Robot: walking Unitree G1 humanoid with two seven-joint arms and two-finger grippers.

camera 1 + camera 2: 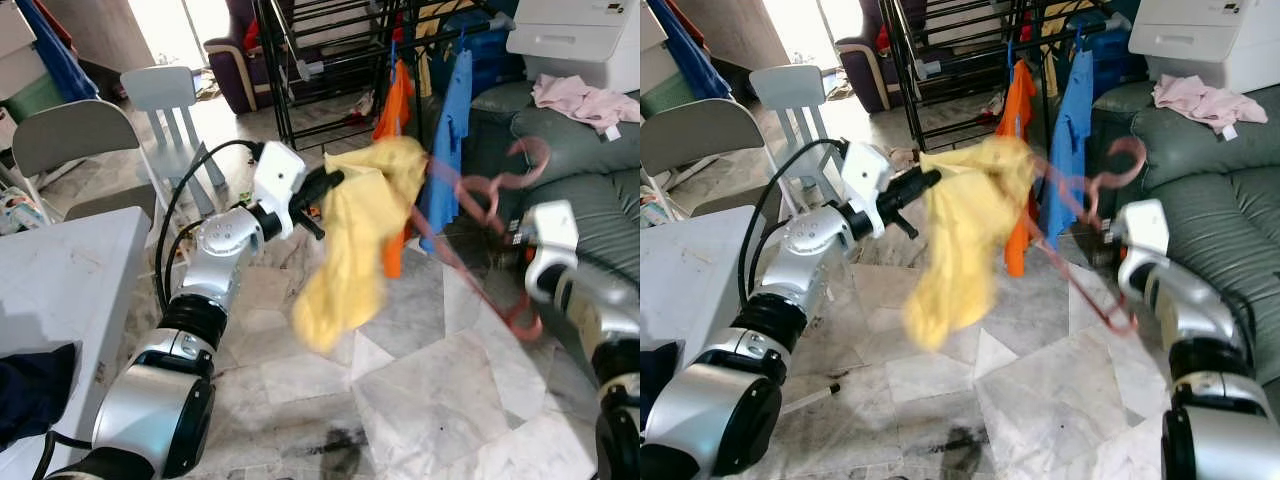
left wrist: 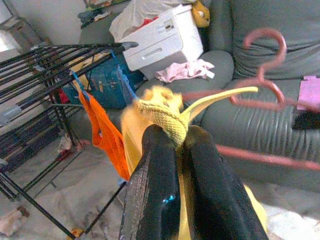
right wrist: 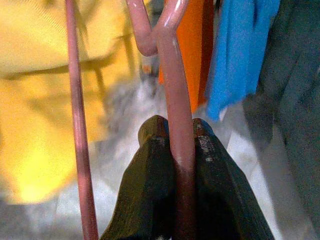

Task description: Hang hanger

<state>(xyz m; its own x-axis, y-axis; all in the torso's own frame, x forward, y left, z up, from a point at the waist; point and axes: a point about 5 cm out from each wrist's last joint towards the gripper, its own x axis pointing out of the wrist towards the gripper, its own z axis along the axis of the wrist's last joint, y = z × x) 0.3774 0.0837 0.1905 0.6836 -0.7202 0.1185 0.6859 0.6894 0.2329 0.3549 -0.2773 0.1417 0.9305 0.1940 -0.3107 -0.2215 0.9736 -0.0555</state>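
Marble floor (image 1: 420,400), black drying rack (image 1: 330,60) at back w/ orange shirt (image 1: 393,110) & blue shirt (image 1: 447,150) hung on it; green sofa (image 1: 590,200) on robot's right. Left gripper (image 2: 181,137) pinched tight on yellow garment (image 1: 350,250) (blurred), held up in front of rack. Right gripper (image 3: 175,137) clamped on pink hanger (image 1: 480,200), which is in the air betw. garment & sofa, one arm reaching into the yellow cloth.

We see a pink plastic hanger (image 1: 1095,215), blurred and tilted, hook at 12 o'clock, one arm tucked into a limp yellow garment (image 1: 960,235) at its 9 o'clock.
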